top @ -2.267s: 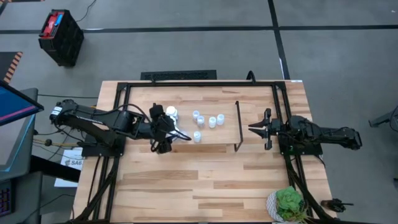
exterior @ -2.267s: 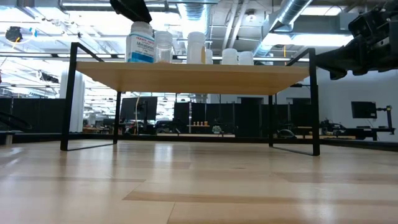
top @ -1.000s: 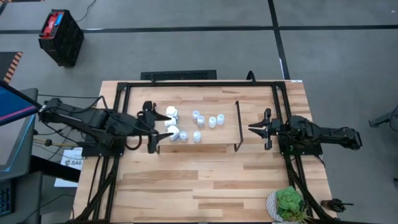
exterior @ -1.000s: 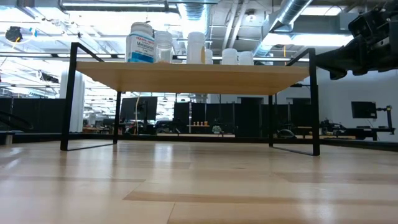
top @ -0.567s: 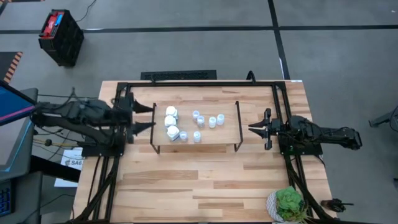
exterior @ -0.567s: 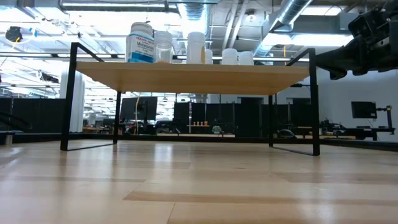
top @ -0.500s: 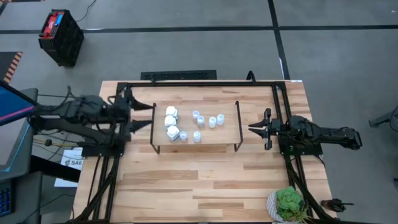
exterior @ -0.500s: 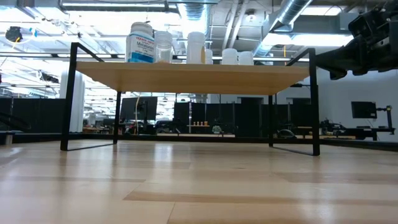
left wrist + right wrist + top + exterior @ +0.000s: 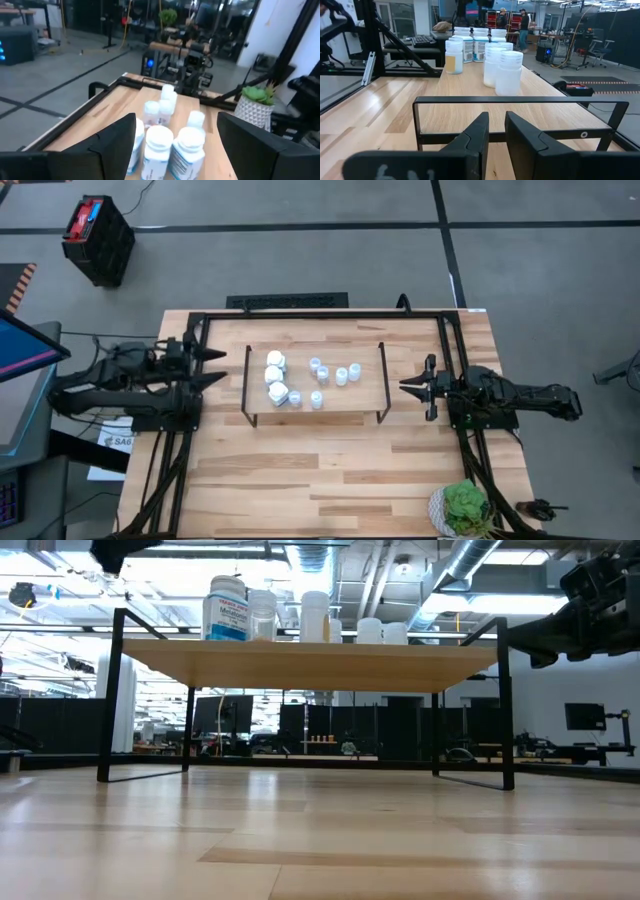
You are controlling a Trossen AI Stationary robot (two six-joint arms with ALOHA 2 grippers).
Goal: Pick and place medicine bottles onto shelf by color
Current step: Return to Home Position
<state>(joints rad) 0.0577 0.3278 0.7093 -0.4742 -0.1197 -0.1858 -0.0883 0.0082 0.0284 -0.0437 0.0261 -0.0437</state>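
Note:
The shelf [image 9: 335, 402], a light-wood board on thin black legs, stands mid-table. All the medicine bottles stand upright on their bases on it. Three white ones [image 9: 273, 376] form a row at its left end, and several smaller pale ones [image 9: 340, 375] stand toward its middle. The low view shows the bottles [image 9: 228, 608] on the shelf board [image 9: 300, 662]. My left gripper [image 9: 216, 367] hangs open and empty left of the shelf, pointing at the white bottles [image 9: 159, 145]. My right gripper [image 9: 405, 387] waits right of the shelf, its fingers [image 9: 476, 134] a narrow gap apart, holding nothing.
A green potted plant [image 9: 464, 508] stands at the table's near right corner. Black frame rails [image 9: 320, 314] run along the table's far, left and right sides. Bare wood lies between the shelf and the near edge.
My left gripper has drawn back from the shelf's left end toward the table's left edge and slightly toward the far edge, staying open and empty. The bottles have not moved.

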